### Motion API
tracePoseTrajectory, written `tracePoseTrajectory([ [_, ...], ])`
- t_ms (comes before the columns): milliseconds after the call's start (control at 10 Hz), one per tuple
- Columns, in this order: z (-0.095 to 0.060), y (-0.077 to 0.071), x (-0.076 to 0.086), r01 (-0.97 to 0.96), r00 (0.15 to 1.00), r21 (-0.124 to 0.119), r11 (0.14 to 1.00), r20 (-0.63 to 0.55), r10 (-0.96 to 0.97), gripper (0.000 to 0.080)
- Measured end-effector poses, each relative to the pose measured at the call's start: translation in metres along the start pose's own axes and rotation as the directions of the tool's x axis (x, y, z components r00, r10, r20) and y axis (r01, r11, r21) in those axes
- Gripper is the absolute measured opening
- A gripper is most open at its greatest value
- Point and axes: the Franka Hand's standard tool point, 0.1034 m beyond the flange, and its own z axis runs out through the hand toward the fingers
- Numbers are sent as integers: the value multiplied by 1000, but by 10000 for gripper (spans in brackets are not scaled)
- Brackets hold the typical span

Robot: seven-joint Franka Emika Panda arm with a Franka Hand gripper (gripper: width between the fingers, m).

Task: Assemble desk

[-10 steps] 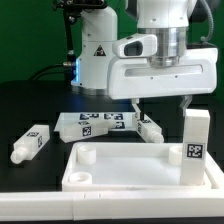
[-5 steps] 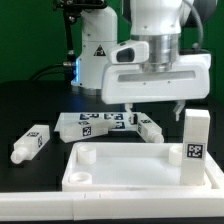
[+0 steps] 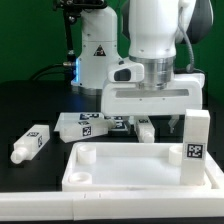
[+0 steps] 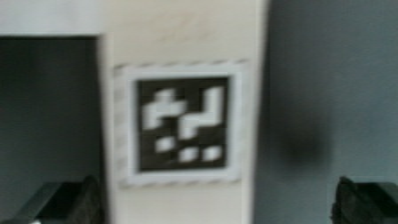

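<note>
One leg (image 3: pixel 195 135) is stood upright in a right corner of the desk panel (image 3: pixel 120 178). Three are left to mount: the left leg (image 3: pixel 30 143) and two beyond the panel. The gripper (image 3: pixel 150 118) is spread fully, nothing held, with the tagged leg (image 4: pixel 187 110) straddled.

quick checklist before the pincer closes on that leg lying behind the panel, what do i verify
1. Pincer open: ok, jaws stand wide.
2. Target leg centred between the jaws: no, it lies nearer the left jaw in the wrist view.
3. Pincer low enough to grip it: ok.
4. Neighbouring lying leg clear of the pincer: cannot tell, it lies close beside.
5. Panel has a corner hole free for a leg: ok.
</note>
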Motion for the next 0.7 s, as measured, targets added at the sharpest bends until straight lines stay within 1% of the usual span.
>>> tracePoseTrajectory([
  [200, 0, 1, 0, -1, 1000, -1, 1000, 0, 1, 648],
  [300, 0, 1, 0, -1, 1000, -1, 1000, 1, 1, 518],
  [400, 1, 1, 0, -1, 1000, -1, 1000, 1, 1, 518],
  [500, 1, 1, 0, 13, 1000, -2, 1000, 1, -13, 378],
  [600, 0, -2, 0, 38, 999, -3, 999, 1, -38, 282],
  [700, -4, -19, 4, 93, 996, 2, 996, -4, -93, 283],
])
